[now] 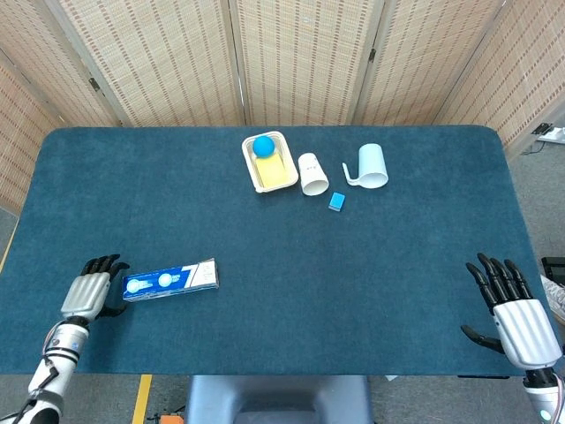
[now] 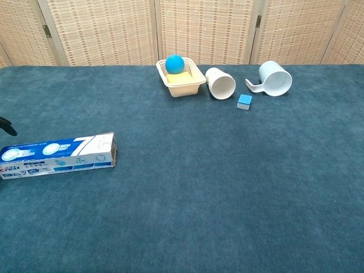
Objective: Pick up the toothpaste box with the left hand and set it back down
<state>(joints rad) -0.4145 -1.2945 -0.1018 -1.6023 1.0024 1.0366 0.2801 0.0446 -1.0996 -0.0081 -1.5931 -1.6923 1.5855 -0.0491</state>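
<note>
Toothpaste box (image 1: 170, 279) flat on table (image 1: 282, 300), left hand (image 1: 89, 289) empty, fingers apart, just beside its end

My worktop (image 1: 265, 265) is covered in dark teal carpet-like fabric with rounded far corners. Behind it I've got a folding screen (image 1: 300, 53) of woven tan panels in pale frames. Grey floor (image 1: 530, 168) off to the side, yellow line (image 1: 141, 397) near the front edge.
</note>
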